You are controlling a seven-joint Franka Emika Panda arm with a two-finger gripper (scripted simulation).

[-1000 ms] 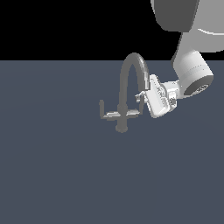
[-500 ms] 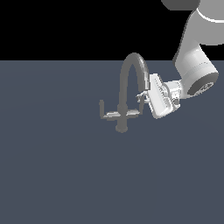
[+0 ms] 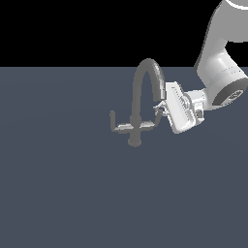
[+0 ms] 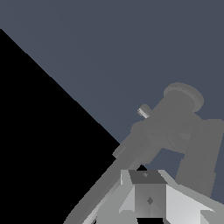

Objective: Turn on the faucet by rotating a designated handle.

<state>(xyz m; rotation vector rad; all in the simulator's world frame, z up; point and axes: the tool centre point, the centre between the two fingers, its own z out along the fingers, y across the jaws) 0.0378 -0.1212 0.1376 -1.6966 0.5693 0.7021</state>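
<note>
Spout [image 3: 145, 77] crowds end effector [image 3: 160, 110] (floor [image 3: 63, 193] around open).

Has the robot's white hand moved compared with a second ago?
Yes, slightly. In the exterior view the white hand has slid toward that view's right, away from the grey metal faucet, which stands in the same place.

Exterior view: gripper [image 3: 161, 109] sits at the upturned tip of the handle [image 3: 151, 123], under the spout's end. Faucet [image 3: 138, 104] stands beside it; twin lever [image 3: 117, 124] beyond.
</note>
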